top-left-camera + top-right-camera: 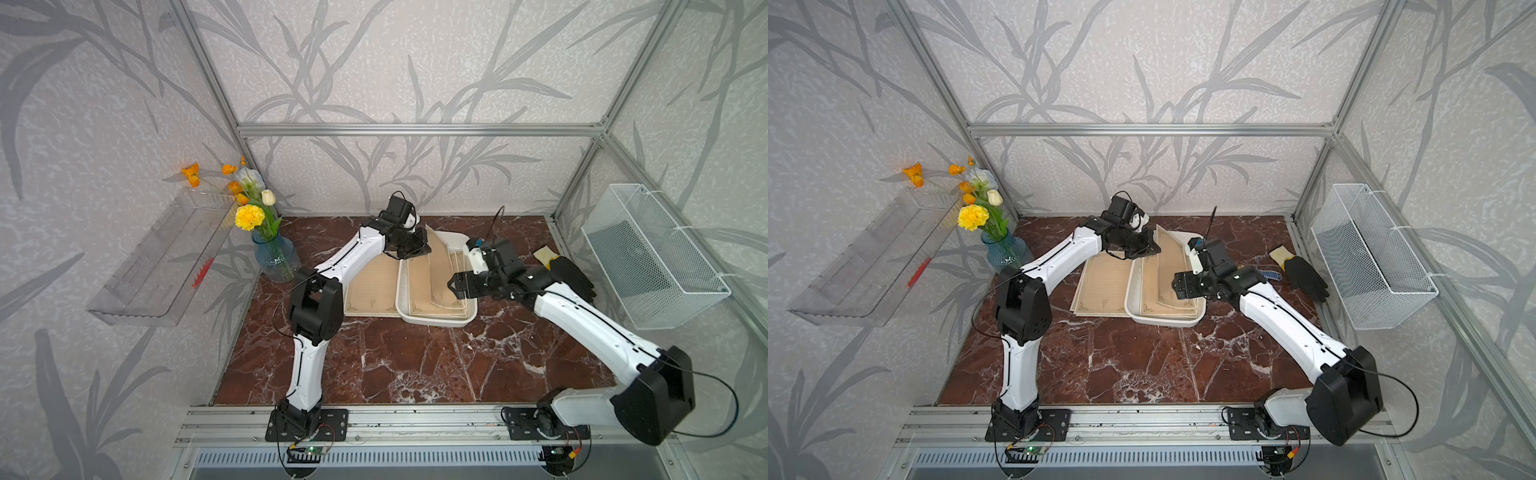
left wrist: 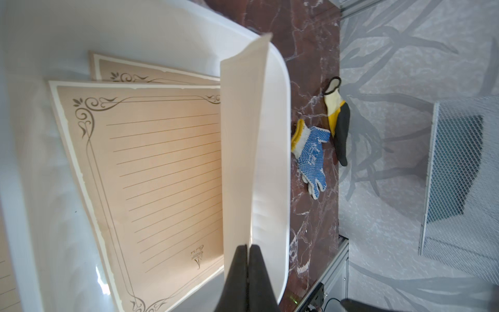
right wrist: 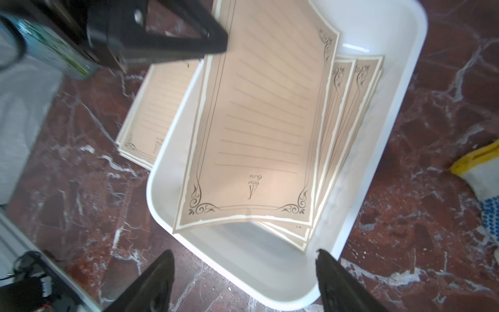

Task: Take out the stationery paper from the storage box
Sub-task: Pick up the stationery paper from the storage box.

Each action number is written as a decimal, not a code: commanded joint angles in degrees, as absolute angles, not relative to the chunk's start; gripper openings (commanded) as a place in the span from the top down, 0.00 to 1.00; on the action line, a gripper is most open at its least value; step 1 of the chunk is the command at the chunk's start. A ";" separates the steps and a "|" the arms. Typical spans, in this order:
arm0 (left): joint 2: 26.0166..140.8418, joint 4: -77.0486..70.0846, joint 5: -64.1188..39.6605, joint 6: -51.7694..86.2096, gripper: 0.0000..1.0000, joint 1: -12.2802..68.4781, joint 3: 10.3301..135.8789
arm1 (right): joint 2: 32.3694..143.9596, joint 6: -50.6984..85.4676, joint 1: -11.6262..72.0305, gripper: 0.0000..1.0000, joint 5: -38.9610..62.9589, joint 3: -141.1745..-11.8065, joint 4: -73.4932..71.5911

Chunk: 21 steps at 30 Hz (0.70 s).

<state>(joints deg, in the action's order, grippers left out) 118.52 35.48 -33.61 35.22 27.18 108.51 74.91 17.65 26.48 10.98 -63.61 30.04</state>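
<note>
The storage box (image 1: 436, 322) (image 1: 1167, 321) is a shallow white tray at the back middle of the marble table. My left gripper (image 1: 415, 251) (image 1: 1148, 251) (image 2: 247, 247) is shut on the edge of one sheet of stationery paper (image 2: 240, 135) (image 3: 256, 121), which it holds raised and tilted above the box. More sheets (image 2: 162, 162) (image 3: 348, 135) lie fanned inside the box. A small stack of sheets (image 1: 370, 286) (image 3: 151, 108) rests on the table to the left of the box. My right gripper (image 1: 455, 286) (image 3: 244, 254) is open over the box's right side, holding nothing.
A black glove (image 1: 569, 270) and a blue-dotted glove (image 2: 312, 154) lie to the right of the box. A white wire basket (image 1: 652, 253) hangs on the right wall. A blue vase of flowers (image 1: 274, 257) and a clear shelf (image 1: 166, 262) are at the left.
</note>
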 commanded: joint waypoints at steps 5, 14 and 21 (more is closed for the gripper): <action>105.62 38.33 -40.18 19.83 1.00 26.15 109.66 | 70.73 13.27 15.78 0.17 37.51 -63.67 20.77; 90.90 38.48 -46.05 15.35 1.00 22.70 106.54 | 71.94 20.16 13.61 0.07 52.60 -64.57 2.32; 81.41 30.74 -52.84 21.47 1.00 17.22 101.22 | 76.49 23.34 13.44 0.01 56.63 -67.80 -8.77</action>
<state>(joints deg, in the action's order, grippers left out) 83.90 34.96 -48.25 19.14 18.55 103.11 73.87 20.47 13.76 52.29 -65.45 0.05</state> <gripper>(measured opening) 0.048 0.985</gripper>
